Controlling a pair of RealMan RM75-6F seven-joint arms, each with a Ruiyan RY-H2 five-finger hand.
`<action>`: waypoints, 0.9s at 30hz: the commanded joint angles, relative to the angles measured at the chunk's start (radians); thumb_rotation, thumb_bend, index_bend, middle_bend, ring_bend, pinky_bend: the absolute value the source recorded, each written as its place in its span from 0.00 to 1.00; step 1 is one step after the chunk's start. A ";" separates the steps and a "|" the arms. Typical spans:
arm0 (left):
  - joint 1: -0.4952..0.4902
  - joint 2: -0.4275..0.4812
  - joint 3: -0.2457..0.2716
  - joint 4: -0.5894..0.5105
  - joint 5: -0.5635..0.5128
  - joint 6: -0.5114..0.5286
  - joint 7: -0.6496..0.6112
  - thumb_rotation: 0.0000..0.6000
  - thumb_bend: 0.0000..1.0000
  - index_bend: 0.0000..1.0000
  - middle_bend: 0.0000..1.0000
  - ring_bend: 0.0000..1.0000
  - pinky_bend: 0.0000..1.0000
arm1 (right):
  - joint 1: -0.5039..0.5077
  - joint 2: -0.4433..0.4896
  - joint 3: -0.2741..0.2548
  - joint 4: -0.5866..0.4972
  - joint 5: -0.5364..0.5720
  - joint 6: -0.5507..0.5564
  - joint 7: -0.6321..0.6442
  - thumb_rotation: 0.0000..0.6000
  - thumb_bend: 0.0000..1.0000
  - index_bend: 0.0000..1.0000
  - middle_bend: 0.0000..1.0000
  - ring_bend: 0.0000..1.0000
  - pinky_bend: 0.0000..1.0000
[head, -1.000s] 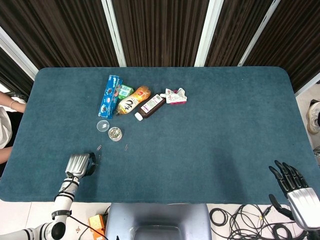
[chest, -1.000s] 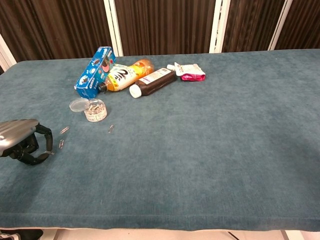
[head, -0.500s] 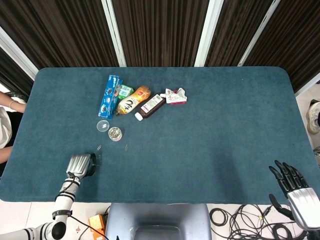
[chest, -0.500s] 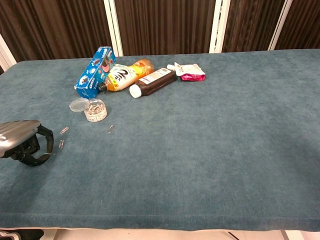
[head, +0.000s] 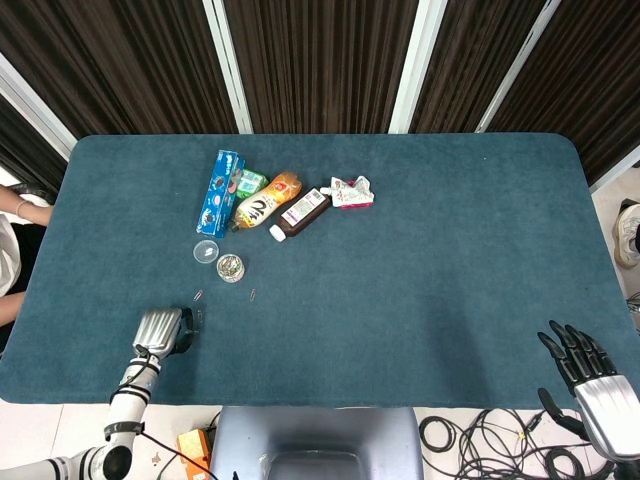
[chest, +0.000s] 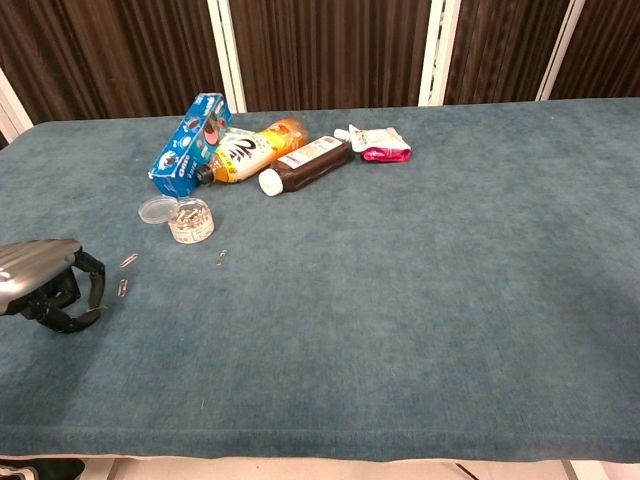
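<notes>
- A table (head: 420, 260) covered in dark teal cloth.
- Far left: a blue box (head: 220, 192), a green packet (head: 250, 182), an orange bottle (head: 267, 201), a brown bottle (head: 301, 212) and a crumpled pink-and-white pouch (head: 351, 191).
- Nearer: a clear lid (head: 205, 251), a small paper-clip tub (head: 231, 267).
- Loose paper clips (chest: 129, 260) just beside the left hand (head: 160, 331).

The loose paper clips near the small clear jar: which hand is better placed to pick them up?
Probably the left hand. Its curled fingers rest on the table right beside the paper clips. The right hand hangs off the table's near right corner, far from them.
</notes>
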 joint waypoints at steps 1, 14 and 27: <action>0.003 0.002 0.002 -0.001 0.003 0.004 -0.001 1.00 0.32 0.65 1.00 1.00 1.00 | 0.000 0.000 0.000 -0.001 0.000 -0.001 -0.001 1.00 0.32 0.00 0.00 0.00 0.13; 0.004 0.004 0.007 0.001 0.001 0.005 0.009 1.00 0.36 0.65 1.00 1.00 1.00 | 0.000 -0.001 0.000 -0.002 0.000 -0.002 -0.004 1.00 0.32 0.00 0.00 0.00 0.13; 0.012 0.016 0.004 -0.013 0.015 0.027 -0.002 1.00 0.53 0.70 1.00 1.00 1.00 | 0.000 -0.001 -0.001 -0.002 0.000 -0.002 -0.006 1.00 0.32 0.00 0.00 0.00 0.13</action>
